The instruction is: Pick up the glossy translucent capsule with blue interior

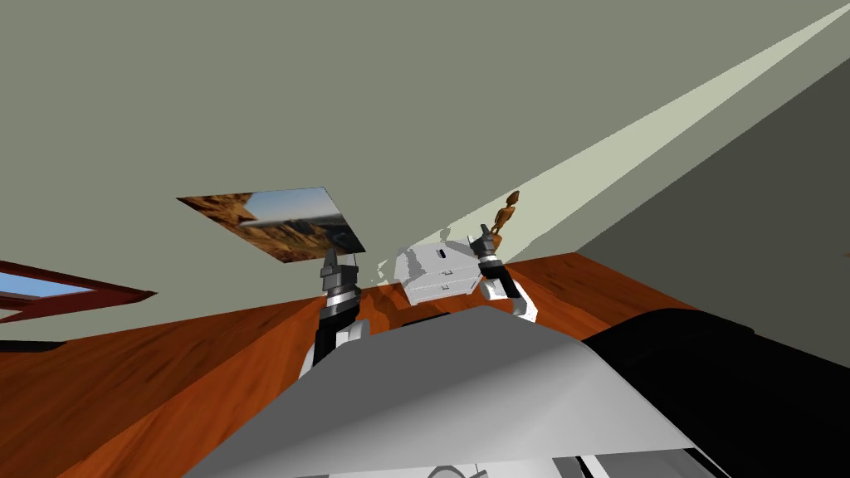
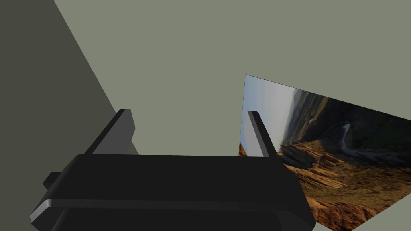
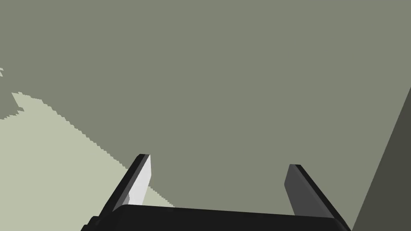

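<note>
Facing the white drawer chest (image 1: 423,265), you have a small dark blue speck, probably the capsule (image 1: 442,253), near its top's far edge. Your right gripper (image 3: 218,160) hangs wide open and empty by the right corner, seemingly ready to reach. Your left gripper (image 2: 188,114), equally open and empty, is held aside.

Small dark-blue capsule (image 1: 442,254), seemingly flat atop white cabinet (image 1: 436,286).

brown figurine (image 1: 505,214) just beside right jaws, wall (image 1: 415,124) behind white cabinet (image 1: 440,278)

A home room: wood floor (image 1: 166,373), landscape picture (image 1: 278,222), white drawer chest (image 1: 436,278).
</note>
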Robot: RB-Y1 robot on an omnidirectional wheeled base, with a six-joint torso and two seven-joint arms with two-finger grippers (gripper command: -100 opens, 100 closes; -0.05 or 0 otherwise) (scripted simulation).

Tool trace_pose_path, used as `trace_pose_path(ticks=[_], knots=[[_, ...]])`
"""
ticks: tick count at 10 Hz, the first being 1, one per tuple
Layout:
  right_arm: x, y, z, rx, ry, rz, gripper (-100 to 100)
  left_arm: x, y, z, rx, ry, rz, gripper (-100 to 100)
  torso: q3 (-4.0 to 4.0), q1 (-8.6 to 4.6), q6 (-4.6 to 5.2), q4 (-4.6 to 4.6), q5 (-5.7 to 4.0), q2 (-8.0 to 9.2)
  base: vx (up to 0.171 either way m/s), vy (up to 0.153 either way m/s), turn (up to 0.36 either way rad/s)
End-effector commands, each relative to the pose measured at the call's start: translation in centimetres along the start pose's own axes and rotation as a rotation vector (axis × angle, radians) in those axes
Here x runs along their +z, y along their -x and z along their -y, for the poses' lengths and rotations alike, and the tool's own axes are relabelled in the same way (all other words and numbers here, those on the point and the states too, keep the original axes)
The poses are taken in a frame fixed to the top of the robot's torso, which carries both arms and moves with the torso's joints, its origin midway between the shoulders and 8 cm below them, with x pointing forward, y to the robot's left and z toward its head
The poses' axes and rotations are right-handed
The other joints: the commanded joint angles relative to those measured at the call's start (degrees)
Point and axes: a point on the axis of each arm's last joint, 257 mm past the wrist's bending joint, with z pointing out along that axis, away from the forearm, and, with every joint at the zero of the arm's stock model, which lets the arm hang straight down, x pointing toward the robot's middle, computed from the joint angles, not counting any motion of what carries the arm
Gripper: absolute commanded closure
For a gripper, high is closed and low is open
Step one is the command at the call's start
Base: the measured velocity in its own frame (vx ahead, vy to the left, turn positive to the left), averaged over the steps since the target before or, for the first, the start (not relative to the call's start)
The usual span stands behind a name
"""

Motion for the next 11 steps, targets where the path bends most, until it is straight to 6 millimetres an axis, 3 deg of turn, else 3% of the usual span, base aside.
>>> trace_pose_path(ticks=[1, 2, 3, 4, 5, 6, 7, 8, 9, 10, 11], knots=[[0.1, 1.4, 2.6, 0.058, -0.069, 0.030, -100, 0.0, 0.0, 0.0, 0.000, 0.000, 0.000, 0, 0.00, 0.00, 0.00, 0.00, 0.00, 0.00, -0.082, 0.013, 0.055], [0.1, 1.4, 2.6, 0.060, -0.069, 0.031, -100, 0.0, 0.0, 0.0, 0.000, 0.000, 0.000, 0, -0.04, 0.08, -0.02, -0.02, 0.01, -0.06, -0.065, 0.011, 0.035], [0.3, 2.5, 4.6, 0.108, -0.122, 0.058, -100, 0.0, 0.0, 0.0, 0.000, 0.000, 0.000, 0, -0.08, 0.08, -0.01, -0.03, 0.02, -0.14, -0.064, -0.001, 0.063], [0.2, 2.5, 4.6, 0.111, -0.123, 0.059, -100, 0.0, 0.0, 0.0, 0.000, 0.000, 0.000, 0, -0.11, 0.04, -0.02, -0.04, 0.01, -0.17, -0.061, 0.000, 0.035], [0.3, 3.6, 6.7, 0.162, -0.177, 0.089, -100, 0.0, 0.0, 0.0, 0.000, 0.000, 0.000, 0, -0.11, 0.04, 0.00, -0.04, 0.01, -0.18, -0.073, -0.001, 0.054], [0.3, 3.6, 6.8, 0.165, -0.178, 0.090, -100, 0.0, 0.0, 0.0, 0.000, 0.000, 0.000, 0, -0.10, 0.03, -0.02, -0.04, 0.01, -0.15, -0.064, 0.000, 0.034], [0.2, 4.6, 8.9, 0.221, -0.231, 0.123, -100, 0.0, 0.0, 0.0, 0.000, 0.000, 0.000, 0, -0.10, 0.04, 0.00, -0.04, 0.01, -0.17, -0.071, 0.008, 0.056], [0.2, 4.6, 9.0, 0.222, -0.233, 0.124, -100, 0.0, 0.0, 0.0, 0.000, 0.000, 0.000, 0, -0.10, 0.06, -0.02, -0.04, 0.01, -0.16, -0.060, 0.011, 0.033], [0.2, 5.6, 11.1, 0.280, -0.284, 0.160, -100, 0.0, 0.0, 0.0, 0.000, 0.000, 0.000, 0, -0.11, 0.08, 0.00, -0.04, 0.02, -0.19, -0.057, 0.019, 0.059], [0.1, 5.6, 11.2, 0.280, -0.288, 0.161, -100, 0.0, 0.0, 0.0, 0.000, 0.000, 0.000, 0, -0.12, 0.09, -0.01, -0.05, 0.02, -0.20, -0.044, 0.014, 0.028], [0.0, 6.5, 13.1, 0.340, -0.331, 0.196, -100, 0.0, 0.0, 0.0, 0.000, 0.000, 0.000, 0, -0.14, 0.10, 0.00, -0.05, 0.02, -0.24, -0.050, 0.018, 0.053]])
